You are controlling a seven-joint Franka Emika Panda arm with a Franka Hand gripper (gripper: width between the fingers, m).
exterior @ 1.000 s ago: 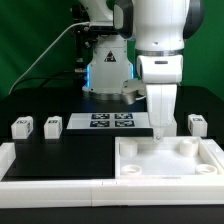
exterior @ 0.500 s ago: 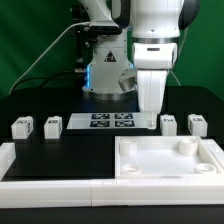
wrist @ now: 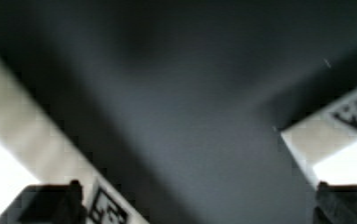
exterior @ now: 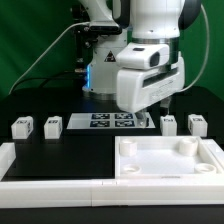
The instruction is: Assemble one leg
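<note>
Wrist view: gripper (wrist: pixel 196 197) fingers spread wide, nothing betw. Ext. view: leg (exterior: pixel 168 124) lying flat at 3 o'clock of marker board (exterior: pixel 112 121).

Legs (exterior: pixel 52 125): 4 are showing, 2 at the exterior view's left and 2 at its right.
Tabletop (exterior: pixel 165 160): 1 is showing.
Marker board (exterior: pixel 112 121): 1 is showing, carrying 4 tags.
Robot arm (exterior: pixel 150 80): 1 is showing.
Wrist view: 2 white parts with tags are showing.
</note>
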